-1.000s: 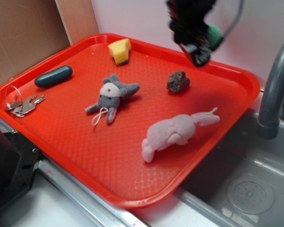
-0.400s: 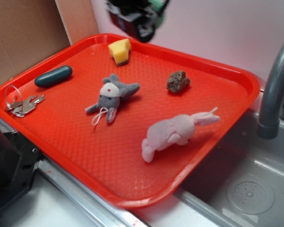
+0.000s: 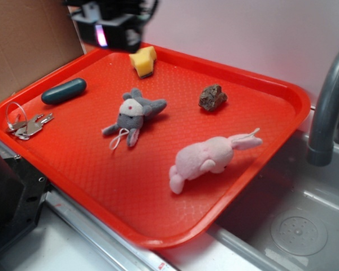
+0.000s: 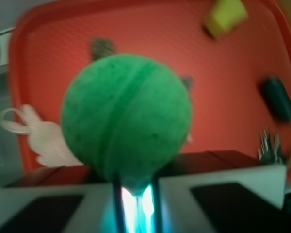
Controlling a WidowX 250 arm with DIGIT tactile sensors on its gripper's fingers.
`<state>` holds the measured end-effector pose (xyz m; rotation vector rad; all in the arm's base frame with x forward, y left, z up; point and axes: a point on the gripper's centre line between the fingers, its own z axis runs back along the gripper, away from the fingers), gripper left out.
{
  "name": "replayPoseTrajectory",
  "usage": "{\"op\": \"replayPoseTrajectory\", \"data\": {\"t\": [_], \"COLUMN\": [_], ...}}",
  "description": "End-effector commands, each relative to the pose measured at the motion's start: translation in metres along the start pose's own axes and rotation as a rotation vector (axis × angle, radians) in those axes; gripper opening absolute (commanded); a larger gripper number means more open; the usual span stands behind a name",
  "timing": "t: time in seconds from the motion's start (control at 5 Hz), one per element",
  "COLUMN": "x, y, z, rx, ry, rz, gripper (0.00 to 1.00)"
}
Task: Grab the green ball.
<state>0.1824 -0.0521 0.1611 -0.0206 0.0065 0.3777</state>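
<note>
Above the red tray [image 3: 271, 107], the pincer [image 3: 110, 25] is clamped on the green ball [image 4: 126, 114].
Ball: round, finely textured, with grooved seams curving across it.

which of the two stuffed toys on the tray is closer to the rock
The pink plush bunny and the grey plush mouse sit about equally far from the brown rock; the exterior view cannot settle it.

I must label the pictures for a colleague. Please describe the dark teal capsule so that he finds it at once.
Start at the red tray and go to its far left corner. The teal capsule lies there, just beyond the keys. It alone is smooth, elongated and dark blue-green with rounded ends.
</note>
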Motion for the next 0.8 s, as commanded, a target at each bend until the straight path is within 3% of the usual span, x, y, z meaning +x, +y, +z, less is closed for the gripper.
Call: {"op": "replayPoseTrajectory", "data": {"t": [0.0,0.2,0.4,0.6], "x": [0.009,0.011,0.008,0.011], "y": [0.044,0.065,0.081,0.078], "z": [0.007,-0.001,-0.016,-0.018], "rx": [0.045,0.145,0.185,0.188], "ry": [-0.023,-0.018,-0.039,-0.052], "rz": [0.245,0.179,0.069,0.033], "gripper": [0.0,0.0,0.0,0.0]}}
